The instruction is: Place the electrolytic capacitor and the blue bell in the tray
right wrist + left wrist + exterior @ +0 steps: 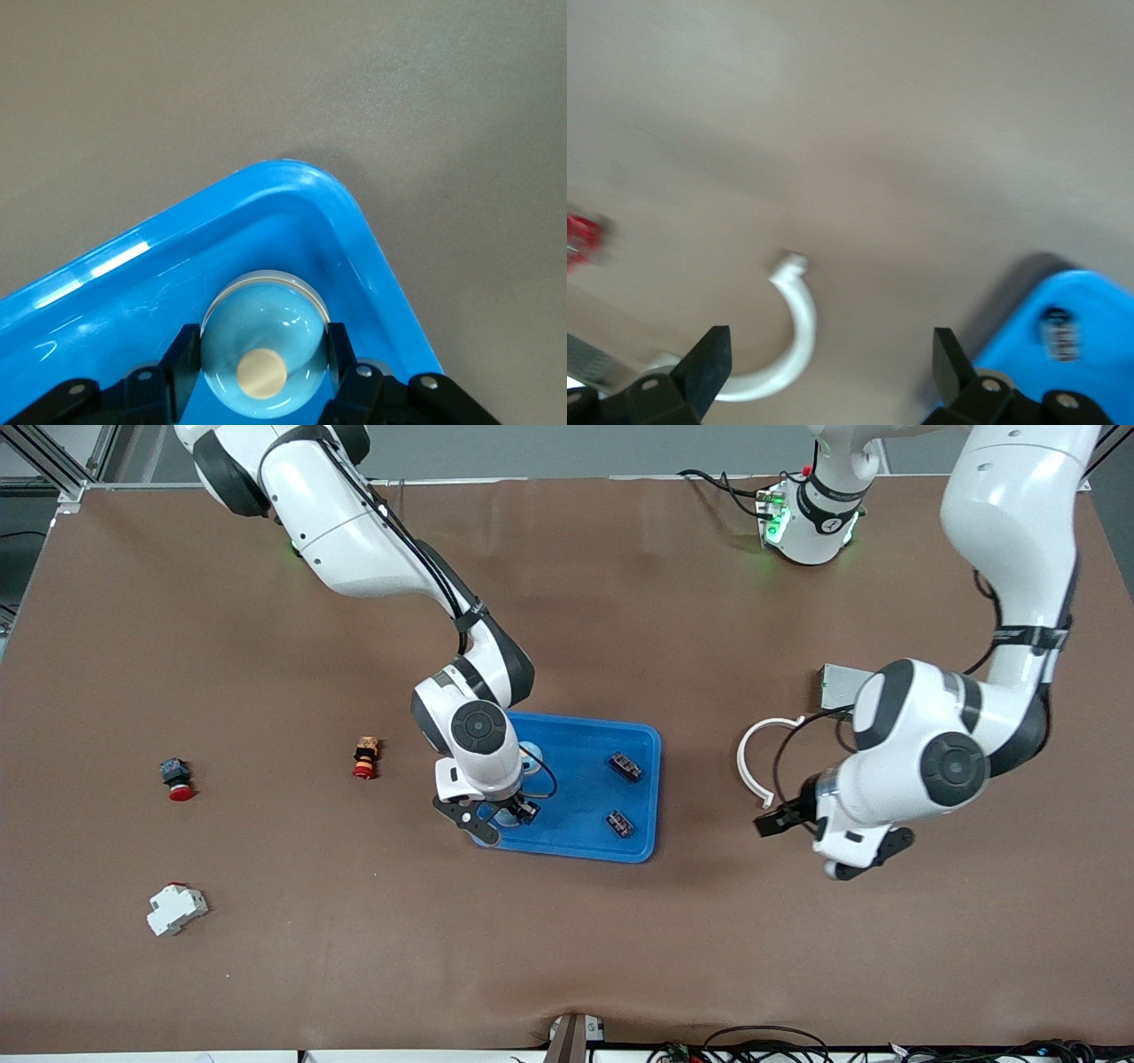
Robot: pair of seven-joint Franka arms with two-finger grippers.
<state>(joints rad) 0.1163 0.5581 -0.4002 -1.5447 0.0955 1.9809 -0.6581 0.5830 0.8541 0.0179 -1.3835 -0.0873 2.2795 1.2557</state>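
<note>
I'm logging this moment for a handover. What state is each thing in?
Blue bell: gripped, down in the tray's corner.
Right gripper: shut on the bell.
Left gripper: open, empty, over bare table.
Tray: flat on the table, holding two small dark parts.

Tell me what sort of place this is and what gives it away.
Probably a robotics lab bench set up for sorting practice. Two fixed white arms work over a brown-covered table, small industrial parts such as a red push button lie scattered on it, and a blue tray collects them, with cabling along the edge.
</note>
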